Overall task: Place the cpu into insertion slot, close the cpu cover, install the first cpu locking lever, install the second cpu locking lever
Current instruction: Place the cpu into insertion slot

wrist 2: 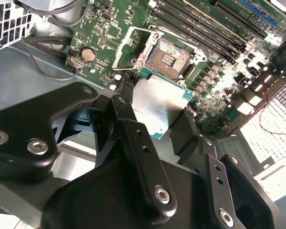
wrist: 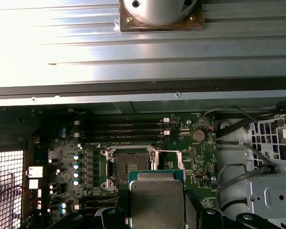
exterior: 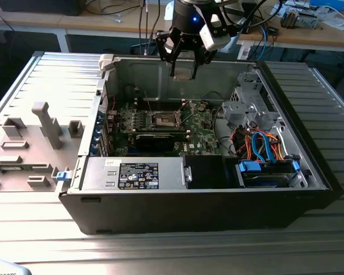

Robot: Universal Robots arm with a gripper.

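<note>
An open computer case [exterior: 189,201] is lying on a ribbed metal table [exterior: 160,252], with its green motherboard [exterior: 202,133] showing inside. The gripper [exterior: 183,73] is hanging above the board, its fingers [wrist 2: 133,129] clamping the cpu [wrist 2: 159,102] by two opposite edges. Below the chip, the insertion slot [wrist 2: 169,57] is sitting bare, and the cpu cover [wrist 2: 120,48] is standing swung open beside it.

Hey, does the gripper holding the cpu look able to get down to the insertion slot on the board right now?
Probably yes. The gripper, shut on the cpu, hangs above the motherboard; the cpu cover is swung open, and nothing lies across the insertion slot in either wrist view.
</note>
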